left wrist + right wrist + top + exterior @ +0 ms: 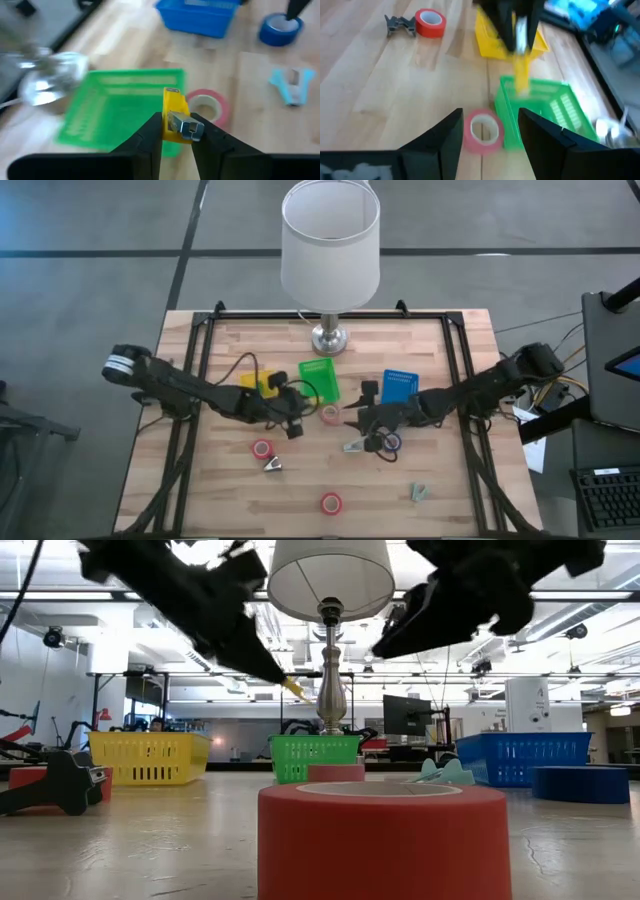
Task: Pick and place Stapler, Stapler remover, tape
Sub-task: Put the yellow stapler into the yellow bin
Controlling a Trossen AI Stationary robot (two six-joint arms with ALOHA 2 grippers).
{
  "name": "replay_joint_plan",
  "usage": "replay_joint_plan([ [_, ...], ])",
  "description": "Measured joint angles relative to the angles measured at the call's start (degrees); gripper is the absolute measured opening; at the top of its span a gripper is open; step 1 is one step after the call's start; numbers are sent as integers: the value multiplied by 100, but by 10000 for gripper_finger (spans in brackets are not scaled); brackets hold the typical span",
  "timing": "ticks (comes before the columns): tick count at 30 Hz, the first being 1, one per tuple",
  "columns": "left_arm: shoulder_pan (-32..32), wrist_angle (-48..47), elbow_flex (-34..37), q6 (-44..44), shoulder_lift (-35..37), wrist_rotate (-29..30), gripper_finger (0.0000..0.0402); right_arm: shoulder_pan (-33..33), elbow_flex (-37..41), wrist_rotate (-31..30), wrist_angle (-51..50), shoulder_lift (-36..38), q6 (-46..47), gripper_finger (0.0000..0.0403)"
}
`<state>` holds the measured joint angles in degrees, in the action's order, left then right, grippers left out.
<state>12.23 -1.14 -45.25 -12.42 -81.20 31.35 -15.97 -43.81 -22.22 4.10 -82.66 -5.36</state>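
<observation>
My left gripper (177, 137) is shut on a yellow stapler (175, 112) and hangs over the green tray (320, 378), well above the table in the low view. My right gripper (487, 135) is open and hovers above a pink tape roll (484, 131) lying flat beside the green tray (545, 107); it touches nothing. Two red tape rolls (262, 448) (331, 503) and a blue one (281, 27) lie flat on the table. A grey stapler remover (272, 465), a light blue one (292, 85) and a teal one (418, 492) also lie on the wood. My left gripper pinches the yellow stapler between its two fingers at the end with the metal part (186, 127). The yellow body (172, 100) reaches out past the fingertips. From the right wrist view the stapler (521, 75) hangs below the fingers, lifted clear over the green tray.
A yellow tray (258, 383) and a blue tray (400, 385) flank the green one along the far side. A lamp (330, 240) stands on its metal base (329, 337) at the far edge. A black frame (190, 370) borders the table. Bare wood lies near the front edge.
</observation>
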Motion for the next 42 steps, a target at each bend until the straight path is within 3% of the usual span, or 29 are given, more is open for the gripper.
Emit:
replay_joint_plan([
  [8, -3, -1590, 71, -868, 938, 1421, 87, 0, 1, 2, -892, 489, 961, 176],
  [11, -43, -1817, 240, -1183, 1004, 1520, 87, 0, 0, 5, -873, 466, 976, 176],
  [20, -136, -1809, 825, -1891, 858, 1305, 88, 0, 12, 24, -1004, 198, 969, 178],
  [25, -120, -2230, 749, -1962, 1040, 1164, 87, 0, 11, 22, -971, 25, 811, 176],
  [32, -123, -3073, 472, -2409, 1216, 274, 88, 0, 11, 22, -991, -75, 776, 180],
  [42, -129, -3501, 597, -2536, 1044, 2, 89, 0, 11, 22, -974, -94, 773, 173],
])
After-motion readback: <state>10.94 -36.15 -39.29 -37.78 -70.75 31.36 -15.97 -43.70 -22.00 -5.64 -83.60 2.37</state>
